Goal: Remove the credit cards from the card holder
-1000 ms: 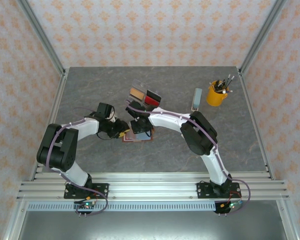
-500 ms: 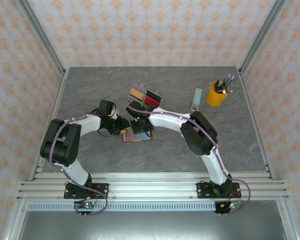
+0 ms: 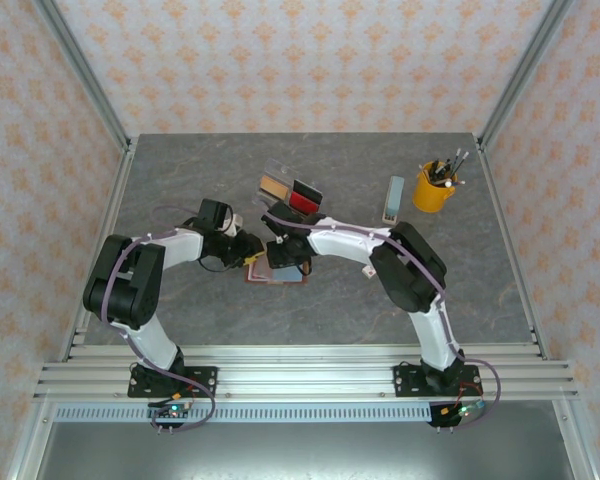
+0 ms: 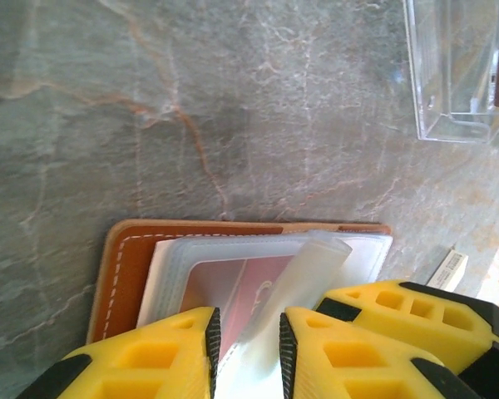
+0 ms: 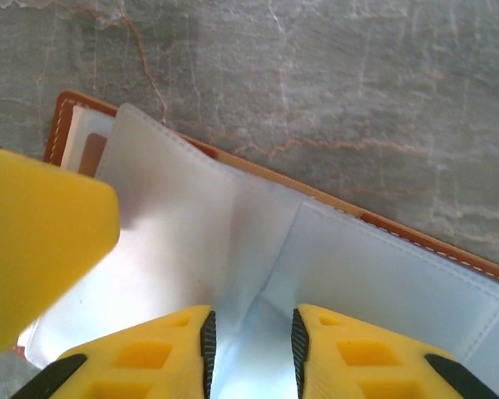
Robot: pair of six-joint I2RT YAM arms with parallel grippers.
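Note:
The card holder [image 3: 282, 273] lies open mid-table, brown leather [image 4: 125, 258] with translucent sleeves. A red credit card [image 4: 233, 287] shows inside a sleeve. My left gripper [image 3: 248, 252] is at the holder's left side. In the left wrist view its jaws [image 4: 248, 320] stand a little apart around a curled-up sleeve [image 4: 316, 266]; whether they press it is unclear. My right gripper [image 3: 279, 250] hangs over the holder's middle. In the right wrist view the jaws [image 5: 251, 320] stand slightly apart above the sleeves' fold, with leather edge [image 5: 399, 226] beyond. Left finger [image 5: 41, 241] intrudes there.
A clear tray [image 3: 276, 168] behind the holder carries a tan card [image 3: 274, 185] and a red-and-black one [image 3: 304, 196]; its corner [image 4: 449, 75] is close by. A small white tag [image 4: 447, 268] lies beside the holder. A yellow pen cup [image 3: 435, 188] and a grey-blue case [image 3: 394, 198] stand back right.
My left gripper has swung up and right along the holder's left edge, its elbow shifting right. The right gripper has nudged slightly right over the sleeves. The holder stays put.

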